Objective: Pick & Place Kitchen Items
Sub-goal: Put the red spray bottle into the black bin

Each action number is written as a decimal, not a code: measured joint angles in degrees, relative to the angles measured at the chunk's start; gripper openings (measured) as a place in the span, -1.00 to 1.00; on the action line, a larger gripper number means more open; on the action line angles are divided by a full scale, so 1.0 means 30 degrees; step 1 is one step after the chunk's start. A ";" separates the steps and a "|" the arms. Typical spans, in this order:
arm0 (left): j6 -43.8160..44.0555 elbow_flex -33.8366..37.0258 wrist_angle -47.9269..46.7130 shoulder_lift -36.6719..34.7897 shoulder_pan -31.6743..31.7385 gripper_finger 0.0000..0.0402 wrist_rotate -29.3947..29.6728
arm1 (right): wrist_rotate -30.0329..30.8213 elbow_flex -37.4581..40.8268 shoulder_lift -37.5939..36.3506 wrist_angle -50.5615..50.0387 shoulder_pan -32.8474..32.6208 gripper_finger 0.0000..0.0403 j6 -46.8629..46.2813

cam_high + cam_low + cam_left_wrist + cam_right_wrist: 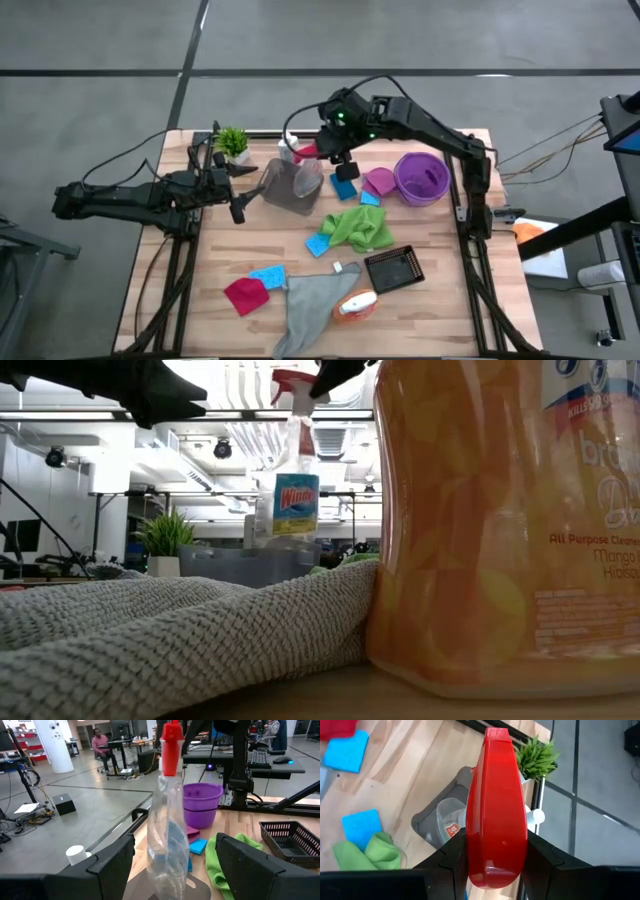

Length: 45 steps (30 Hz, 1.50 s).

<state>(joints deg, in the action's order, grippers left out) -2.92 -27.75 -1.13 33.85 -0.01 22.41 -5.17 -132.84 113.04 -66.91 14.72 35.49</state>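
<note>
A clear spray bottle (167, 825) with a red trigger head (496, 805) and a blue label (296, 500) hangs over a grey bin (290, 188) at the table's far middle. My right gripper (335, 150) is shut on its head. My left gripper (237, 200) stands open and level at the bin's left side, and in its own wrist view the bottle stands between and beyond its fingers. An orange-and-white bottle (357, 305) stands upright against a grey cloth (310, 305) near the front edge. My right gripper pinches the two flat sides of the red trigger head (470, 845) between its two fingers (451, 857). The fingers come slanting down from above and from the table's right. The bottle hangs below them, nearly upright. I cannot tell whether its base (167, 887) touches the bin.
A purple bowl (422, 178), a magenta cloth (378, 182) and a blue sponge (344, 187) lie right of the bin. A green cloth (360, 228), a black basket (393, 268), two more blue sponges (268, 275) and a red cloth (245, 295) fill the middle and front. A potted plant (232, 142) stands far left.
</note>
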 joint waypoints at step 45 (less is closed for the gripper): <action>0.0007 0.0000 -0.0189 0.0000 0.0000 0.39 -0.0007 | -0.1144 -0.0423 0.2270 -0.0717 0.0036 0.83 -0.0213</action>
<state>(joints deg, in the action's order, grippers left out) -2.90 -27.75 -1.69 33.85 -0.01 22.39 -8.60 -134.11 119.85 -69.06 14.83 34.85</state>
